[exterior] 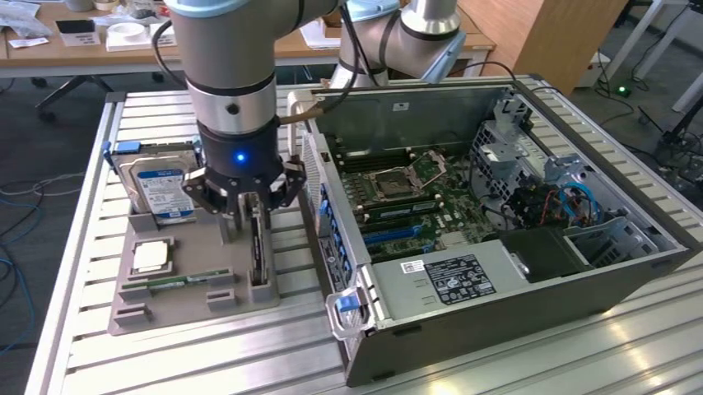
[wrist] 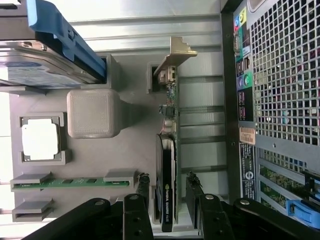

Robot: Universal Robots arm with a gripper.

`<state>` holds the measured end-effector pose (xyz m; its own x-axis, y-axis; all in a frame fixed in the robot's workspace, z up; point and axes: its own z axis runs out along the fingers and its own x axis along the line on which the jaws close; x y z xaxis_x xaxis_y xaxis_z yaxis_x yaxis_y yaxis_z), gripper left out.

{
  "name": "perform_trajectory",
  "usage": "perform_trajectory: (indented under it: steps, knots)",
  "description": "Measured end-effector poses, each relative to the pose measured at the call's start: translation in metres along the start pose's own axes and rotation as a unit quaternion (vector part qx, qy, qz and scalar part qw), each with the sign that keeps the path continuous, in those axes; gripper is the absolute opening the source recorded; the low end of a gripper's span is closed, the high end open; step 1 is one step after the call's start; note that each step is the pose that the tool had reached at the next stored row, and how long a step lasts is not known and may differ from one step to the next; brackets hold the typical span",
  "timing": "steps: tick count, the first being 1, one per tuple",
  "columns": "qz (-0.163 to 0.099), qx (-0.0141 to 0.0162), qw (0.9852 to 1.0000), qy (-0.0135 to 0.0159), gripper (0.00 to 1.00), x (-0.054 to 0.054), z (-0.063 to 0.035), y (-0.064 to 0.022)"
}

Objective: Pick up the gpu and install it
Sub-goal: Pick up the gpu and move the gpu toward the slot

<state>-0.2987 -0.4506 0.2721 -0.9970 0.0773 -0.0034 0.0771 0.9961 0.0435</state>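
My tool [wrist: 167, 181] stands wide astride the thin dark gpu card [wrist: 170, 125] with tan metal bracket, on edge in the grey plastic tray [wrist: 135, 150], so I should centre it and squeeze both faces evenly.

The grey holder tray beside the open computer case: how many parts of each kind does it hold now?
Silver hard drive with blue label: 1
Square silver processor chip: 1
Slim green RAM stick: 1
Dark flat gpu card with metal end bracket: 1
Total in the grey tray: 4
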Motion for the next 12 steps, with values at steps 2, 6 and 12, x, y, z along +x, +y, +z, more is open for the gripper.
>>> perform_trajectory:
  steps: [2, 6, 12]
  knots:
    - [0.0, 0.0, 1.0, 0.0004, 0.43, -0.001, 0.0014, 0.0001]
    - [0.0, 0.0001, 1.0, 0.0014, 0.43, -0.002, 0.0063, -0.0001]
    - [0.0, 0.0002, 1.0, 0.0027, 0.43, -0.003, 0.016, -0.0005]
